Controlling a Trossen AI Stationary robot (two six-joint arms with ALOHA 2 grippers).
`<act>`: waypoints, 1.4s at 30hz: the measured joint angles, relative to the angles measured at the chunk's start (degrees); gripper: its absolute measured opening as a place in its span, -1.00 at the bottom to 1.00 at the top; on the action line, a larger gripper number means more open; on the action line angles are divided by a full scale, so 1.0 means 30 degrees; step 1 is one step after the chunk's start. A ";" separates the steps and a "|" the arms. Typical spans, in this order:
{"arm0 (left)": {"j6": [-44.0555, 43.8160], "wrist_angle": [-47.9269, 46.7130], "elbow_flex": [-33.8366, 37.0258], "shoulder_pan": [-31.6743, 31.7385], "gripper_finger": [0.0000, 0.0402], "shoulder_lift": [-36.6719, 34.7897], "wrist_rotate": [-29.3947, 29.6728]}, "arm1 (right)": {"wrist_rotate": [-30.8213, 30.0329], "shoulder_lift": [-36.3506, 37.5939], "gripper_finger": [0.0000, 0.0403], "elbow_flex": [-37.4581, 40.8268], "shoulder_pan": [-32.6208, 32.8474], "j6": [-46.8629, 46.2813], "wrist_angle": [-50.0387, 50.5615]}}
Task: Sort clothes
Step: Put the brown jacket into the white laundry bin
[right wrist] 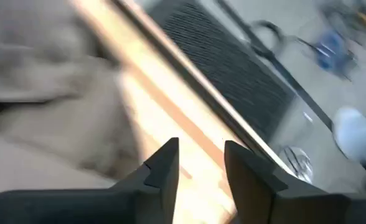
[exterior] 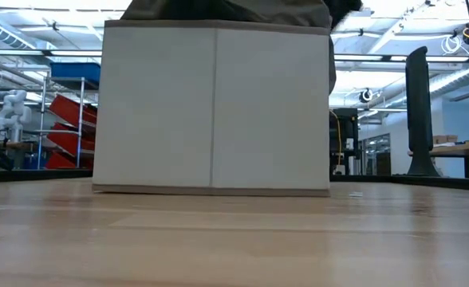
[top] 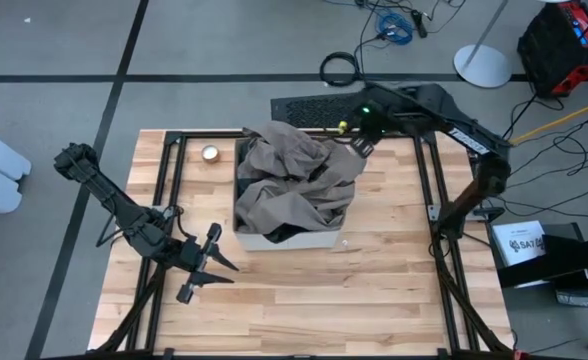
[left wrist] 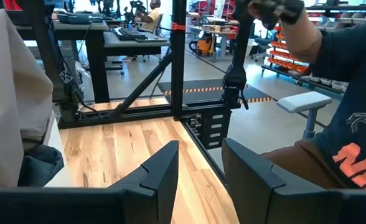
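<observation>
A khaki-tan garment [top: 294, 180] lies heaped on the square box [top: 304, 241] at the table's middle and hangs over its rim; it also shows in the right wrist view [right wrist: 52, 124]. Dark cloth [top: 280, 232] peeks out under it and shows in the left wrist view [left wrist: 40, 165]. In the low view the box wall [exterior: 214, 112] fills the middle, with cloth over its top [exterior: 226, 9]. My right gripper [top: 358, 147] is open and empty at the heap's far right corner, over the table there [right wrist: 200, 171]. My left gripper [top: 210, 262] is open and empty near the table's left front [left wrist: 200, 168].
A small round roll [top: 210, 153] lies left of the box at the far side. Dark frame rails [top: 166, 180] [top: 429, 190] run along the table's left and right. A black mat [top: 314, 108] lies beyond the far edge. A person [left wrist: 351, 124] sits beyond the table in the left wrist view.
</observation>
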State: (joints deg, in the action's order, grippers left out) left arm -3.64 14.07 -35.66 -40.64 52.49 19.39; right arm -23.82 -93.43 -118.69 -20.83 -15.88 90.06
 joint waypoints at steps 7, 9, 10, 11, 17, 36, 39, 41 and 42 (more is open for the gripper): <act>0.0526 0.0054 0.0000 0.0000 -0.34 0.0000 -0.0063 | 0.0500 0.2777 -0.88 0.7907 -0.0888 -0.1124 -0.1204; 0.0492 0.0190 0.0000 0.0037 -0.34 0.0000 -0.0063 | 0.0694 0.3129 -0.96 1.0282 -0.0984 -0.0933 -0.3002; 0.0455 0.0233 0.0000 0.0044 -0.34 0.0000 -0.0063 | 0.1122 0.3317 -0.96 1.1396 -0.1055 -0.0855 -0.4154; 0.0379 0.0236 0.0000 0.0044 -0.34 0.0000 -0.0055 | 0.1930 0.3476 -0.96 1.2372 -0.1121 -0.0619 -0.5215; -0.0303 0.0681 0.0000 0.0044 -0.34 0.0000 -0.0055 | 0.4104 0.4208 -1.00 1.5928 -0.1601 0.0511 -0.9425; 0.0413 0.1318 0.0007 0.0051 -0.34 0.0000 0.0644 | 1.2519 0.9662 -1.00 1.6145 -0.1397 0.2040 -1.5605; 0.0348 0.1326 0.0007 0.0058 -0.34 0.0000 0.0644 | 1.2831 0.9930 -0.93 1.6145 -0.1174 0.4362 -1.4381; 0.0342 0.1333 0.0007 0.0051 -0.34 0.0000 0.0644 | 1.3022 0.9987 -0.83 1.6145 -0.1105 0.5700 -1.3829; 0.0348 0.1346 0.0007 0.0058 -0.34 0.0000 0.0644 | 1.3080 1.0019 -0.76 1.6145 -0.1061 0.6372 -1.3655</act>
State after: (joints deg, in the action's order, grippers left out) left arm -2.60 18.10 -35.64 -40.47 52.49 21.32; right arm 15.42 -63.37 -70.26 -24.01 3.23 49.09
